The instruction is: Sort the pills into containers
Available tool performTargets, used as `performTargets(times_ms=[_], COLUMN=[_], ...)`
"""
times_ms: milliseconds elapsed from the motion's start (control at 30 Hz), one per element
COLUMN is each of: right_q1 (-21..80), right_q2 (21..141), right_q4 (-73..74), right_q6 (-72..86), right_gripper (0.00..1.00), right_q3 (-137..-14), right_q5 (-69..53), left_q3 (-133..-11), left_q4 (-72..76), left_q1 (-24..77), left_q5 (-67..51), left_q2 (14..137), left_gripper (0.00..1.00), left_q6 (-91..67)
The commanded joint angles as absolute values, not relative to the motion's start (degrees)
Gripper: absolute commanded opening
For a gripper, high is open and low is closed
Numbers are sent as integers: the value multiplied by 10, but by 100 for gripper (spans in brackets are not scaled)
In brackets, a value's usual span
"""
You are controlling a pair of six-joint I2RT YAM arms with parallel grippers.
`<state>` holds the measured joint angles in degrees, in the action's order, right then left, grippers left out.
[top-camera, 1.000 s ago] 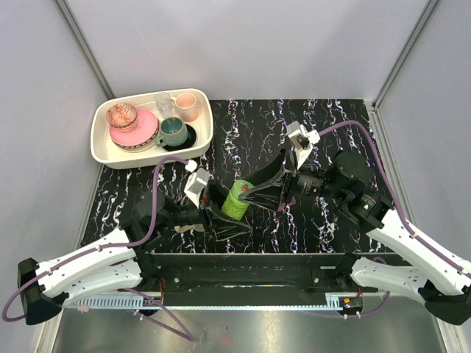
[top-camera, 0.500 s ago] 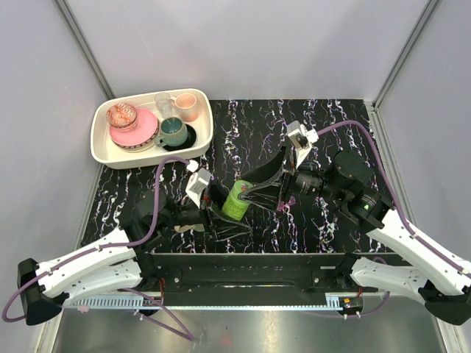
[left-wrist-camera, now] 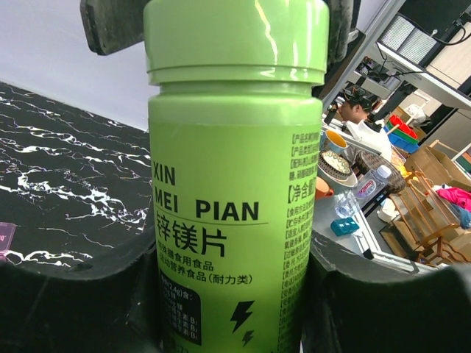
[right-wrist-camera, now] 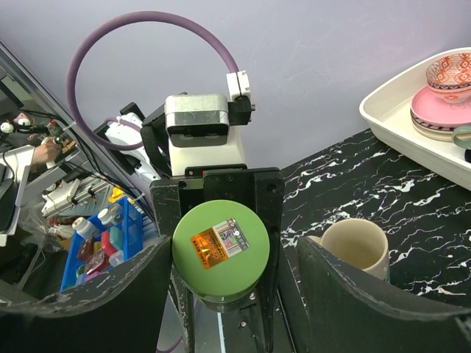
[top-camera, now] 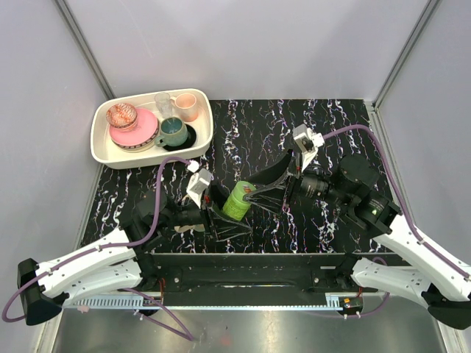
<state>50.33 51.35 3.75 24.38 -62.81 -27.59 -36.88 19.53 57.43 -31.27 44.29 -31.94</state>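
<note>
The lime-green bottle [top-camera: 237, 200] with its darker green cap [right-wrist-camera: 221, 250] is held tilted over the table's middle. My left gripper [top-camera: 221, 209] is shut on the bottle's body [left-wrist-camera: 235, 220]. My right gripper [top-camera: 254, 193] is open, and its fingers [right-wrist-camera: 125, 294] stand either side of the cap with a gap on the right side. Its dark pads [left-wrist-camera: 110, 26] show beside the cap in the left wrist view. A magenta corner [left-wrist-camera: 4, 239], perhaps the pill box, shows at the left edge. No pills are in view.
A white tray [top-camera: 103, 151] holding a pink plate, a patterned bowl, a teal cup and a pink cup stands at the back left. A beige mug [right-wrist-camera: 355, 246] stands on the black marbled tabletop [top-camera: 331, 118] beside the left arm.
My right arm has drawn back a little to the right, away from the bottle. The left gripper and the bottle have stayed in place.
</note>
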Motion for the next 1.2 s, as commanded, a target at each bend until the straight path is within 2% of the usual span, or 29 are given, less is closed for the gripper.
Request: performTargets(times_ms=[0,733,1167], right_q1=[504,504,504], right_q2=[503,481,500], right_q4=[47,80,60], right_q6=[230,215,236], right_gripper=[73,75,80], right_q3=[-624,-623,-685], right_q5=[-254,-232,-258], left_q3=[-384,-378,-377], left_q4=[250,246,242], left_q1=[576,576,577], left_q5=[-315,-308,-301], left_q2=[425,420,418], left_gripper=[0,0,0], left_q6=[-309,-308,-308])
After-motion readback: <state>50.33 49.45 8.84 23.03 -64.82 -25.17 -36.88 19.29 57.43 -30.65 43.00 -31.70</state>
